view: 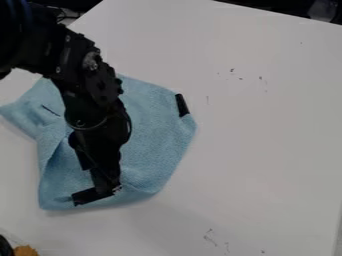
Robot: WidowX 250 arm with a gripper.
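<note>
1. The black gripper (95, 194) is in the lower left of the frame, at the near part of a light blue cloth (150, 137). Its lower end overlaps the cloth close to the bottom edge; whether the pincer is spread, pressed together or pinching fabric, I cannot tell.
2. The arm (90, 85) comes in from the upper left corner, built of dark, knobbly, jointed segments with bolt heads and a thin looping cable, and covers the middle of the cloth.
3. The cloth lies across the left half of the frame, soft and matte with a fine, nubbly weave. Its outline is an uneven polygon: a pointed flap reaches the left edge, the right side bends at a blunt angle, and the lower left corner is rounded.
4. Creases and a raised fold run down its left part, and a short, dark, narrow mark (50, 110) shows on the flap.
5. A small black strip (182, 105), straight and oblong, sits at the cloth's right-hand edge.
6. The tabletop (267, 135) is smooth and white, with thin dark scuffs at the upper right and lower right.
7. A ragged orange-brown piece (26, 251) shows in the bottom left corner, beside a dark rounded thing (5, 247).
</note>
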